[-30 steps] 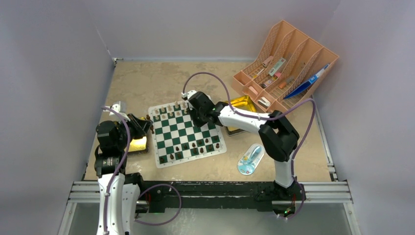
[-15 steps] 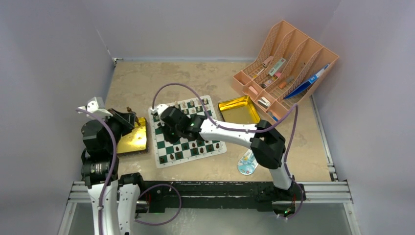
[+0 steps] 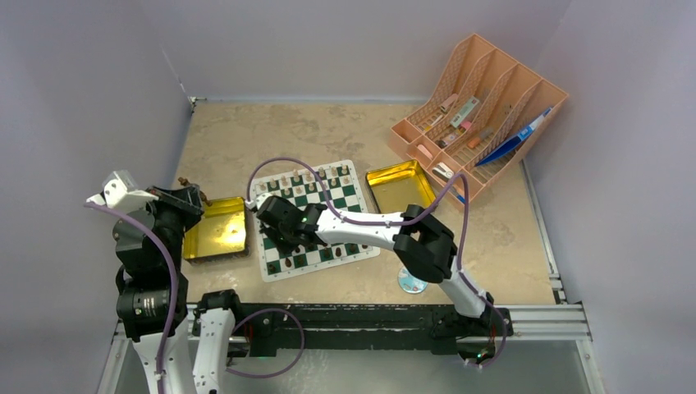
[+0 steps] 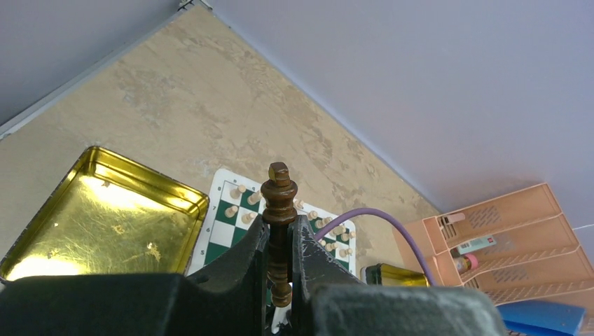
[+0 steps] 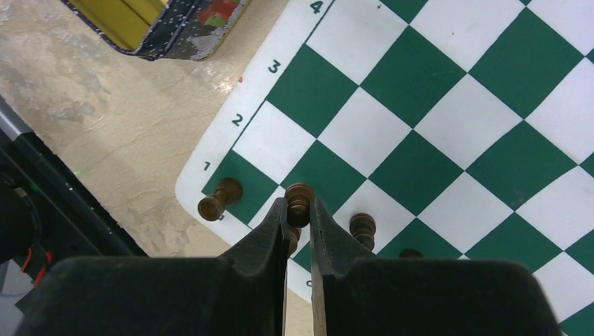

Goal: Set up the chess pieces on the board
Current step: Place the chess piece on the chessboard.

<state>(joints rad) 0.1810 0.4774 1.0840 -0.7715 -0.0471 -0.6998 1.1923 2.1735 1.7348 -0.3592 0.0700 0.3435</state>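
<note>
The green-and-white board (image 3: 327,199) lies mid-table, with light chess pieces (image 3: 305,176) along its far rows and dark ones (image 3: 332,245) near the front. My left gripper (image 3: 187,190) is raised left of the board, above a gold tin. It is shut on a tall dark brown piece (image 4: 279,199), which stands upright between the fingers (image 4: 245,262). My right gripper (image 3: 283,245) hangs low over the board's near-left corner (image 5: 210,175), shut on a dark brown piece (image 5: 299,203). Other dark pieces (image 5: 218,198) (image 5: 361,227) stand on either side of it.
One gold tin (image 3: 215,230) lies against the board's left edge and another (image 3: 400,185) at its far right corner. An orange rack (image 3: 480,107) with pens fills the back right. A pale blue oval item (image 3: 408,283) lies partly under the right arm.
The left arm has pulled back to the left and risen, carrying its dark piece. The right arm has swept from the board's middle to its near-left corner.
</note>
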